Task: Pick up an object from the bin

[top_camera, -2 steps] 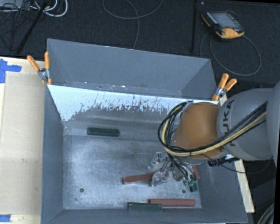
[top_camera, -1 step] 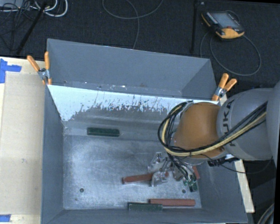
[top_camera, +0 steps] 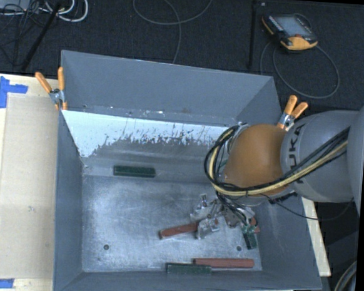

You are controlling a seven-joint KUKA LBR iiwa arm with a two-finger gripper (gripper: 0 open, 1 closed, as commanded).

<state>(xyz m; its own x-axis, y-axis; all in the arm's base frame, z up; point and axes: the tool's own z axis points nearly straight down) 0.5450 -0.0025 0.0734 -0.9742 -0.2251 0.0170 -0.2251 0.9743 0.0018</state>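
Grey robot arm [top_camera: 322, 153], orange-capped at the wrist, is positioned over a grey metal bin [top_camera: 161, 96]. Gripper [top_camera: 206, 224] is placed at the right end of a red-brown flat bar [top_camera: 176, 232], mid-floor; its opening cannot be told. Grasp step is judged; secure closure, then lift, is required.

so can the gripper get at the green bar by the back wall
Probably yes: the dark green bar lies alone with nothing on it, though the sloped back wall just behind may crowd the gripper.
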